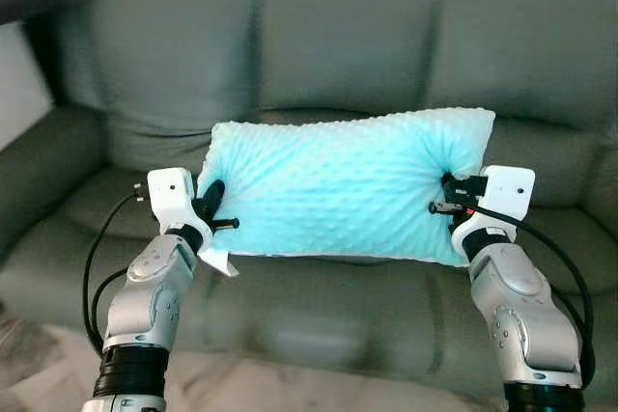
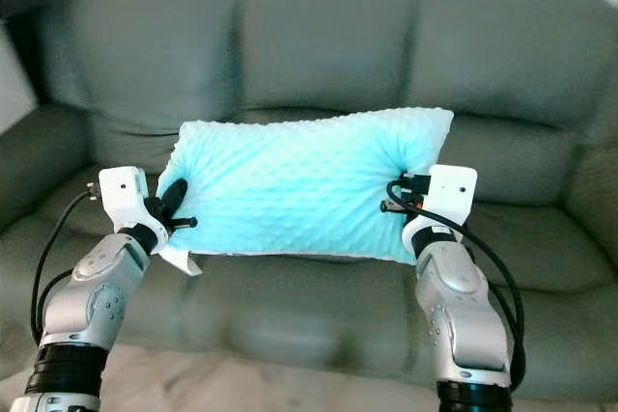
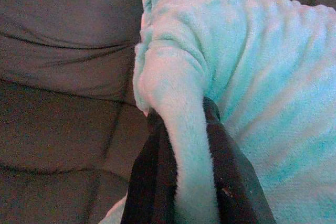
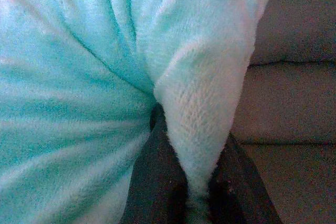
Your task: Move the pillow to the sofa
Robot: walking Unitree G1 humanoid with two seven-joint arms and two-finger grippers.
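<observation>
The pillow (image 1: 343, 187) is held in the air in front of the sofa (image 1: 328, 55), stretched lengthwise between the two hands, level with the join of seat and backrest and above the middle seat cushion. The left hand (image 1: 210, 207) is pinched on a fold of fleece at the pillow's left end; in the left wrist view the fold is seen squeezed between the black fingers (image 3: 152, 182). The right hand (image 1: 450, 195) is clamped the same way on the right end, a ridge of fabric being trapped between its fingers (image 4: 157, 182). A grip at both ends is judged to be used because the pillow is soft and wide: held at one end only, it would sag and swing. The puckers radiating from each pinch show that only cover fabric is gripped, not the filling, so a slip is possible. The pillow is not yet resting on the sofa; lowering onto the seat and release are judged to remain.
</observation>
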